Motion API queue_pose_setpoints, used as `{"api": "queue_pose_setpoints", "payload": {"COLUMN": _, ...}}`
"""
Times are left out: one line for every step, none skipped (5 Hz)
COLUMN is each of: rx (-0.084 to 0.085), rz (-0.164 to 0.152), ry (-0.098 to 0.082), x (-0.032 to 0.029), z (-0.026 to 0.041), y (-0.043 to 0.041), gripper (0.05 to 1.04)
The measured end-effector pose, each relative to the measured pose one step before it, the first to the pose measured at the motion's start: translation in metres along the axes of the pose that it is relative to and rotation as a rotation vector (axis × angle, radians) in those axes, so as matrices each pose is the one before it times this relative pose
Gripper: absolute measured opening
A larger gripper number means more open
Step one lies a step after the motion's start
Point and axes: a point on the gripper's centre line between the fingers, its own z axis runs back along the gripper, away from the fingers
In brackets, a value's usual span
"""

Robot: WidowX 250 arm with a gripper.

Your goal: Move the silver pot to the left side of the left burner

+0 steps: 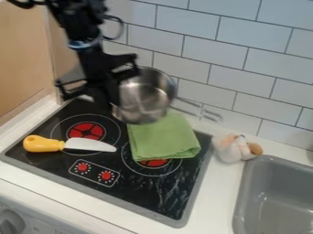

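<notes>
1. Knob (8, 223), grey: it is sitting on the appliance front, lower left.
2. Sink (260, 205), grey: it is occupying the near right, with white counter (215, 192) running beside it.
3. Stovetop (147, 194), black, fitted with two red dials: it is lying level in the counter.
4. Knife (45, 144), yellow handle, pale blade: it is lying across the near part of the left burner (87, 131), its handle pointing left.
5. Cloth (160, 137), green, folded: it is covering part of the right burner (153, 162).
6. Bulb-like item (231, 148), white, brown at one end: it is resting on the counter, right of the stovetop.
7. Silver pot (145, 98), the piece to be delivered: it is hanging in the air above the cloth's far end, tilting so that its mouth is facing the camera, its handle pointing right.
8. Gripper (115, 97), black, my own: I am clasping the pot by its left side. I am judging this the carrying step, with the setting down outstanding. The next move is calling for a leftward carry past the left burner's centre, a levelling of the base, then lowering and release, clear of the knife handle.
9. Tiles (214, 45), pale, dark-jointed: they are lining the wall behind everything.
</notes>
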Motion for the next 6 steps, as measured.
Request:
{"api": "queue_pose_setpoints", "payload": {"rx": 0.0175, "rz": 0.0691, "ry": -0.0037, "x": 0.01292, "z": -0.00141, "y": 0.02065, "gripper": 0.064}}
{"api": "queue_pose_setpoints", "payload": {"rx": 0.0358, "rz": 0.0749, "ry": 0.0136, "x": 0.00901, "z": -0.00857, "y": 0.01931, "gripper": 0.064}}
{"api": "queue_pose_setpoints", "payload": {"rx": 0.0131, "rz": 0.0280, "ry": -0.0193, "x": 0.02020, "z": -0.00292, "y": 0.00102, "gripper": 0.064}}
{"api": "queue_pose_setpoints", "payload": {"rx": 0.0261, "rz": 0.0635, "ry": 0.0258, "x": 0.00784, "z": -0.01172, "y": 0.01422, "gripper": 0.064}}
{"api": "queue_pose_setpoints", "payload": {"rx": 0.0135, "rz": 0.0243, "ry": 0.0087, "x": 0.00698, "z": -0.00819, "y": 0.00438, "gripper": 0.064}}
{"api": "queue_pose_setpoints", "payload": {"rx": 0.0245, "rz": 0.0188, "ry": 0.0292, "x": 0.00210, "z": -0.01246, "y": 0.00344, "gripper": 0.064}}
